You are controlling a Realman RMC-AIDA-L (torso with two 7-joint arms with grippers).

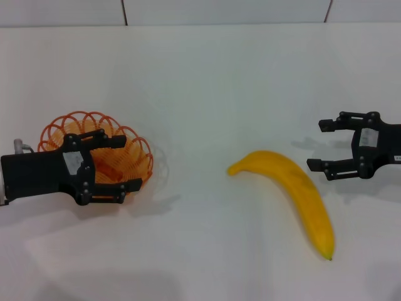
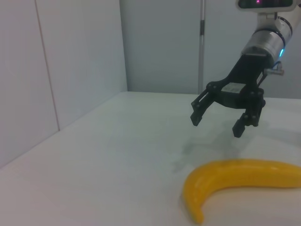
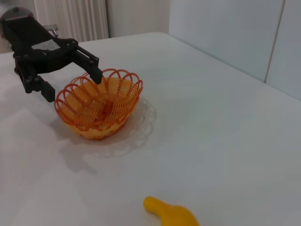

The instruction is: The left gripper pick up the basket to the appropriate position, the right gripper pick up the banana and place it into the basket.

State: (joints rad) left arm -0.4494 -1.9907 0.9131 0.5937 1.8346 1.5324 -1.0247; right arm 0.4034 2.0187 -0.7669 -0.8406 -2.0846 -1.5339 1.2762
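So here's the setup: a plain white surface (image 1: 207, 81) with the orange wire basket (image 1: 135, 164) sitting on the robot's left side and the banana (image 1: 294, 194) lying flat toward the right, well apart from each other.

The left gripper (image 1: 122, 163) hovers right over the basket, fingers spread apart. In the head view one finger crosses above the basket's inside and the other sits over the near rim. From the right wrist view you can see the left gripper (image 3: 70, 75) is up at the rim on the basket's (image 3: 99, 106) far side, and it doesn't look clamped on any wire; I can't tell if a fingertip is touching the rim or just above it.

The right gripper (image 1: 321, 145) is off to the right, near the thick part of the banana but not touching it, fingers wide apart. The left wrist view shows the right gripper (image 2: 217, 117) hanging in the air above the surface behind the banana (image 2: 235, 181), with nothing between the fingers.

Both grippers carry a small white label, but the writing is too small to read. The banana's dark tip points toward the robot.
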